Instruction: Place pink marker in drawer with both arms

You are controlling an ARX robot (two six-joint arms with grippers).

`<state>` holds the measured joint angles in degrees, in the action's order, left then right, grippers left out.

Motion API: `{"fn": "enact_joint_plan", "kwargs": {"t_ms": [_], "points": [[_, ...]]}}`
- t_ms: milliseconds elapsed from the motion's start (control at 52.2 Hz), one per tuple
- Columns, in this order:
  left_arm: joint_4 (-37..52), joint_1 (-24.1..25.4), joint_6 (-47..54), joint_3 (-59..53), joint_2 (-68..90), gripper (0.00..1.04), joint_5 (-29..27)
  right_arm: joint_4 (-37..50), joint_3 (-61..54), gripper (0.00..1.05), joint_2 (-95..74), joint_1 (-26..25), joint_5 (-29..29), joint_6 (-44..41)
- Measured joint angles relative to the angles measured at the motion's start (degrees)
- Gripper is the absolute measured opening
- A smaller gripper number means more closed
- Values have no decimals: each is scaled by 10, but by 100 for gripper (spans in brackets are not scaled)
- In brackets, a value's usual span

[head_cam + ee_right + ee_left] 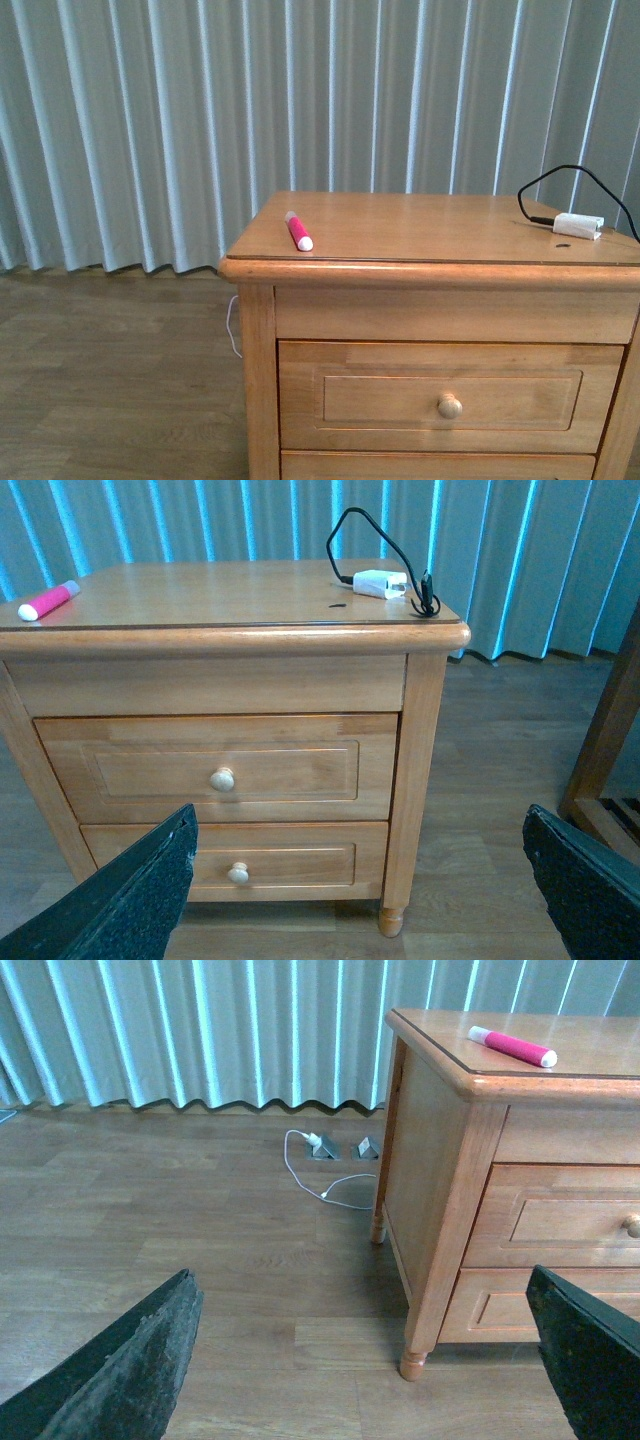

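Observation:
The pink marker [298, 231] with its white cap lies on the nightstand's top near the front left corner; it also shows in the left wrist view [512, 1046] and right wrist view [47, 600]. The upper drawer [450, 393] is shut, its round knob [450, 405] facing me; the right wrist view shows the drawer [215, 765] too. Neither arm appears in the front view. My left gripper [365, 1360] hangs open over the floor, left of the nightstand. My right gripper [360, 880] is open, in front of the nightstand, well short of it. Both hold nothing.
A white adapter [578, 225] with a black cable lies on the top's right side. The lower drawer [220, 860] sits below the upper one. A white cord [310, 1170] and floor sockets lie by the curtain. Dark wooden furniture [610, 740] stands to the right.

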<state>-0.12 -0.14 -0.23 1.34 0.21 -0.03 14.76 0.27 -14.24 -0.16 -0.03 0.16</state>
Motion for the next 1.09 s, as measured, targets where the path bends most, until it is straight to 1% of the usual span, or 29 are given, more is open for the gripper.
{"fn": "enact_joint_plan", "kwargs": {"t_ms": [1093], "points": [[0, 0, 0, 0, 0, 98, 0, 0, 0, 96, 0, 0, 0, 0]]}}
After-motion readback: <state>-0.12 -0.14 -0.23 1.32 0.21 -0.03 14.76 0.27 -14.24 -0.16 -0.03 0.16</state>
